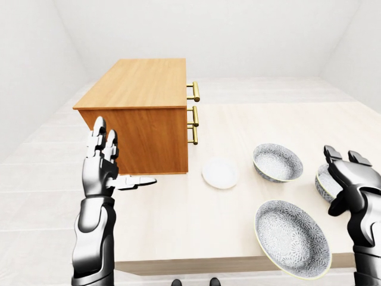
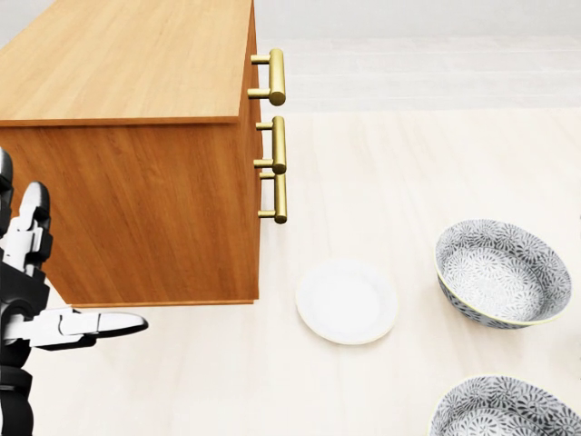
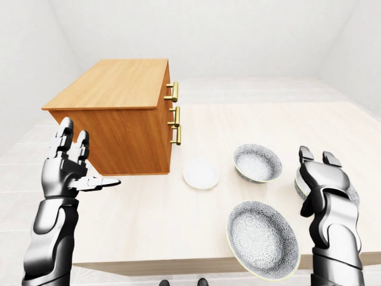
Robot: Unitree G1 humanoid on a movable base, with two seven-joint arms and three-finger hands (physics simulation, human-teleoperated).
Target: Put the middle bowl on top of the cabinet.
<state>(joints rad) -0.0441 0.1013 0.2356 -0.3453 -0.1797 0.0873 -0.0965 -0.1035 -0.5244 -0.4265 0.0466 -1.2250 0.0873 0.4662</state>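
Three patterned grey bowls stand on the pale table (image 1: pixel 178 220) at the right of the left-eye view. One bowl (image 1: pixel 277 162) is nearest the cabinet, a wider bowl (image 1: pixel 292 238) sits by the table's bottom edge, and a third bowl (image 1: pixel 323 182) is mostly hidden behind my right hand. The wooden cabinet (image 1: pixel 143 113) with brass handles (image 1: pixel 193 116) stands at the upper left; its flat top is bare. My left hand (image 1: pixel 119 161) is raised and open beside the cabinet's side. My right hand (image 1: pixel 343 179) is open, in front of the third bowl, holding nothing.
A small white plate (image 1: pixel 219 173) lies between the cabinet and the bowls. The table's bottom edge (image 1: pixel 226 262) runs just under the wide bowl. White walls and floor surround the table.
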